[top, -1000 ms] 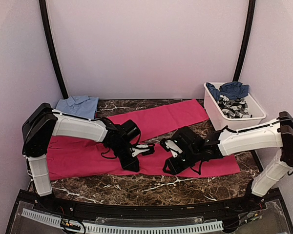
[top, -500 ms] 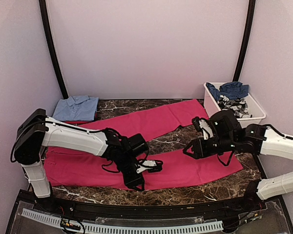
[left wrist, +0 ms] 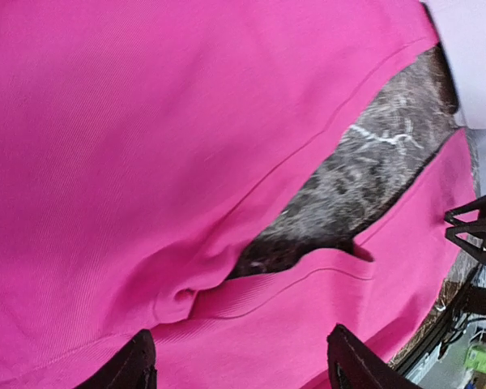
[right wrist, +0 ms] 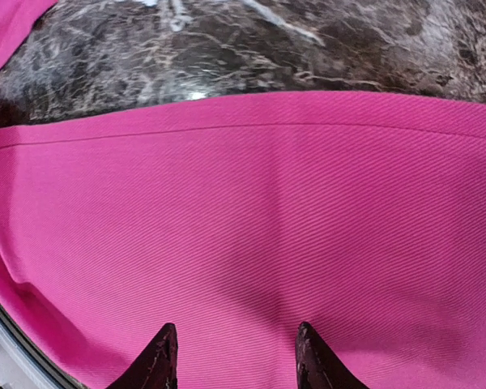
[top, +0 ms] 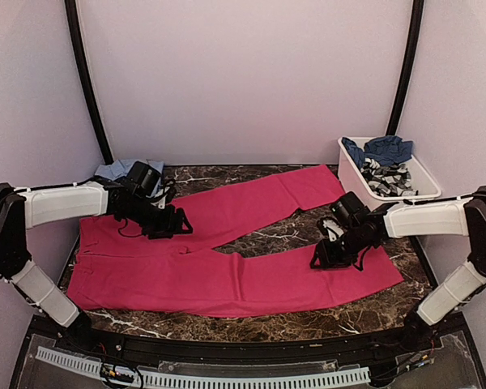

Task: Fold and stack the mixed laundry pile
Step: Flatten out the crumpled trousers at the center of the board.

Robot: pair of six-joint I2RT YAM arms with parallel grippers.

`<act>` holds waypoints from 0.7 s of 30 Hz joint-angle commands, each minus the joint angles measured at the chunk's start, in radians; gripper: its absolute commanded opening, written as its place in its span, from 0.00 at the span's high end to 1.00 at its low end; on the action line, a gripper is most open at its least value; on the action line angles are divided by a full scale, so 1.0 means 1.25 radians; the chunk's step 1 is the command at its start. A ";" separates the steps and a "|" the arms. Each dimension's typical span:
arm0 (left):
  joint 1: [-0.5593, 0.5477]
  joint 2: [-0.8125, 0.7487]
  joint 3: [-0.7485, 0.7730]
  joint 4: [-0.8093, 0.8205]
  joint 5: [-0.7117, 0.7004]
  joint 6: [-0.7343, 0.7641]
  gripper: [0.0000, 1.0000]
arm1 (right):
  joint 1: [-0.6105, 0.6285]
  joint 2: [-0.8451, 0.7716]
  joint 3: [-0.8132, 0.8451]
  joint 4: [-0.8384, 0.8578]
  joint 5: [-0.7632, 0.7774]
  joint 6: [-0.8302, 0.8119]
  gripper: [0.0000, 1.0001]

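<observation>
Large magenta-pink cloth trousers (top: 227, 279) lie flat on the dark marble desk (top: 267, 235), legs splayed in a V. The left end effector (top: 176, 224) hangs over the far leg, fingers wide apart, empty. The right end effector (top: 328, 255), partly open and empty, sits low over the near leg, perhaps touching it.

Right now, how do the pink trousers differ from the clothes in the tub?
The trousers lie spread flat on the table, legs apart; the tub clothes sit crumpled in a heap. The trousers are one plain pink piece; the tub clothes mix dark blue and grey-white patterned cloth. Neither is folded.
</observation>
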 commanded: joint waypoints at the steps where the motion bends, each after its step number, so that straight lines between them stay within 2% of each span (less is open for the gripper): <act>1: 0.024 0.044 -0.058 -0.079 -0.040 -0.228 0.31 | -0.057 0.033 -0.025 0.043 -0.066 0.011 0.54; 5: 0.062 0.057 -0.134 -0.077 -0.074 -0.320 0.32 | -0.101 0.031 -0.064 0.060 -0.091 0.038 0.52; 9: 0.173 0.085 -0.177 -0.056 -0.074 -0.319 0.34 | -0.115 0.026 -0.066 0.061 -0.095 0.059 0.51; 12: 0.257 0.125 -0.141 -0.052 -0.044 -0.296 0.35 | -0.115 0.051 -0.044 0.061 -0.109 0.051 0.51; 15: 0.305 0.191 -0.078 -0.072 -0.045 -0.261 0.36 | -0.115 0.064 -0.026 0.066 -0.113 0.048 0.51; 18: 0.320 0.227 -0.010 -0.095 -0.035 -0.222 0.35 | -0.115 0.074 -0.005 0.054 -0.085 0.038 0.49; 21: 0.320 0.174 -0.025 -0.073 -0.009 -0.165 0.34 | -0.121 0.083 -0.003 0.043 -0.092 0.036 0.49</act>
